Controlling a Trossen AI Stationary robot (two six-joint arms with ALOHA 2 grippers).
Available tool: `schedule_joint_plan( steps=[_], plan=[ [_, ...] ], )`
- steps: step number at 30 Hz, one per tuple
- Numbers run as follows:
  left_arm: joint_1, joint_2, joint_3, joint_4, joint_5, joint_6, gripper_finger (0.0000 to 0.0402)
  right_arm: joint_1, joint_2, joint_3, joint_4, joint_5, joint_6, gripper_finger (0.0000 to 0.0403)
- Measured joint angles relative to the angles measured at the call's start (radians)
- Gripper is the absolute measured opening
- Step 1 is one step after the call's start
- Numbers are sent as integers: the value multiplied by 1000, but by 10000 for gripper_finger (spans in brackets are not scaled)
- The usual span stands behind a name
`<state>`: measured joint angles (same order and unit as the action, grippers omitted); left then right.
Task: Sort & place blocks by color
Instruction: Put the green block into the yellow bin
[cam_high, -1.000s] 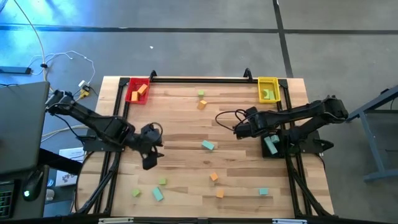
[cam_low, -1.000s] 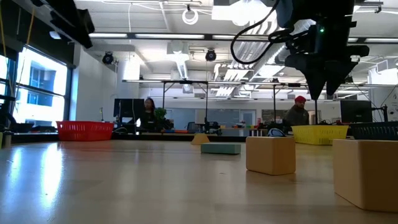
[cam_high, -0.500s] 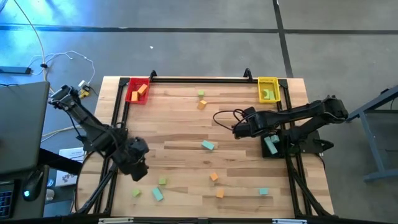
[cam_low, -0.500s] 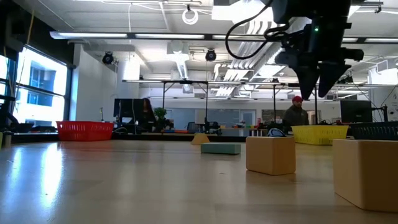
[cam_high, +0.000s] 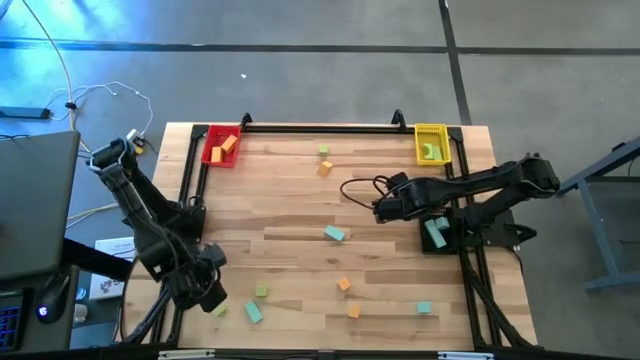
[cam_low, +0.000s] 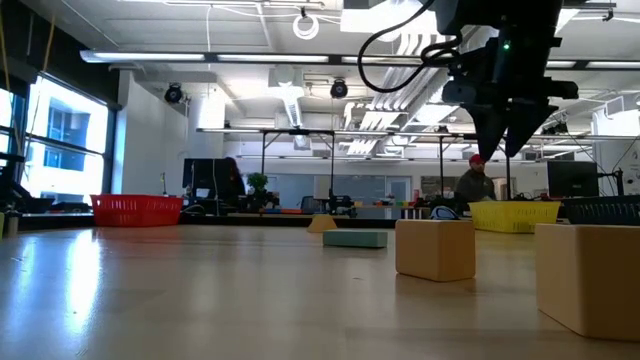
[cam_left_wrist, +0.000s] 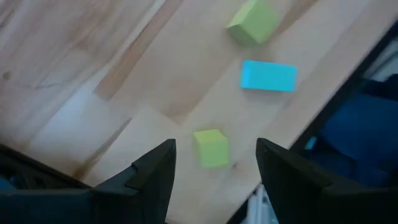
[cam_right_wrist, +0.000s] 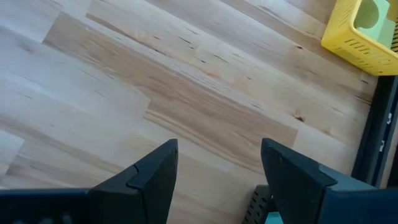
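Small orange, light green and teal blocks lie scattered flat on the wooden table (cam_high: 300, 215). My left gripper (cam_high: 207, 291) hovers open over the near left corner. A light green cube (cam_left_wrist: 211, 148) (cam_high: 218, 310) lies just ahead of its fingers, untouched. A teal bar (cam_left_wrist: 268, 76) (cam_high: 252, 313) and another green cube (cam_left_wrist: 252, 22) (cam_high: 261, 291) lie beyond. My right gripper (cam_high: 384, 207) (cam_low: 505, 135) hangs open above bare wood right of centre, holding nothing.
The red tray (cam_high: 221, 147) at the far left corner holds orange blocks. The yellow tray (cam_high: 431, 143) (cam_right_wrist: 360, 28) at the far right holds two green ones. Loose blocks include a teal bar (cam_high: 334, 234) mid-table, orange cubes (cam_high: 344, 285) and teal (cam_high: 423, 308) near the front. Black rails edge the table.
My left gripper has swung from the table's left-middle toward the near left corner, and now stands over the green cube there. The blocks have not moved.
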<state>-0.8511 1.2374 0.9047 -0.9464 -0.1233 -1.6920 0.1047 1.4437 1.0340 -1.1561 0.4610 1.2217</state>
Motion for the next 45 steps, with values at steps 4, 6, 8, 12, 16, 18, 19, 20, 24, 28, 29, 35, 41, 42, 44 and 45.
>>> schedule_joint_plan(
  steps=[4, 6, 8, 12, 16, 18, 19, 20, 24, 28, 29, 35, 41, 42, 44, 45],
  plan=[
    [-20, 66, 0, 11, 16, -36, 207, 0, 0, 0, 0, 0, -9, 218],
    [-26, 97, 0, 26, 35, -47, 207, 0, 0, 0, 5, 0, -23, 218],
    [-34, 120, 0, 35, 45, -54, 207, 0, 0, 0, 11, 0, -26, 218],
    [-47, 162, 0, 56, 45, -65, 207, 0, 0, 0, 18, 0, -26, 218],
    [-62, 196, 0, 111, 50, -70, 207, 0, 0, 0, 18, 0, -26, 218],
    [-68, 218, 0, 143, 53, -70, 207, 0, 0, 0, 19, 0, -26, 218],
    [-69, 228, 0, 154, 53, -70, 207, 0, 0, 0, 20, 0, -26, 218],
    [-68, 238, 0, 160, 53, -71, 207, 0, 0, 0, 21, 0, -26, 218],
    [-68, 277, 0, 167, 57, -85, 207, 0, 0, 0, 26, 0, -26, 218],
    [-68, 305, 0, 174, 74, -87, 207, 0, 0, 0, 27, -1, -26, 218],
    [-68, 310, 0, 183, 83, -88, 207, 0, 0, 0, 27, -2, -26, 218],
    [-80, 325, 0, 207, 90, -94, 207, 0, 0, 0, 33, -3, -26, 218],
    [-98, 325, 0, 211, 74, -130, 207, 0, 0, 0, 40, -7, -26, 218],
    [-101, 325, 0, 210, 65, -135, 207, 0, 0, 0, 41, -8, -26, 218],
    [-106, 325, 0, 210, 49, -140, 207, 0, 0, 0, 43, -9, -26, 218],
    [-107, 325, 0, 211, 45, -142, 207, 0, 0, 0, 43, -9, -26, 218]
  ],
)
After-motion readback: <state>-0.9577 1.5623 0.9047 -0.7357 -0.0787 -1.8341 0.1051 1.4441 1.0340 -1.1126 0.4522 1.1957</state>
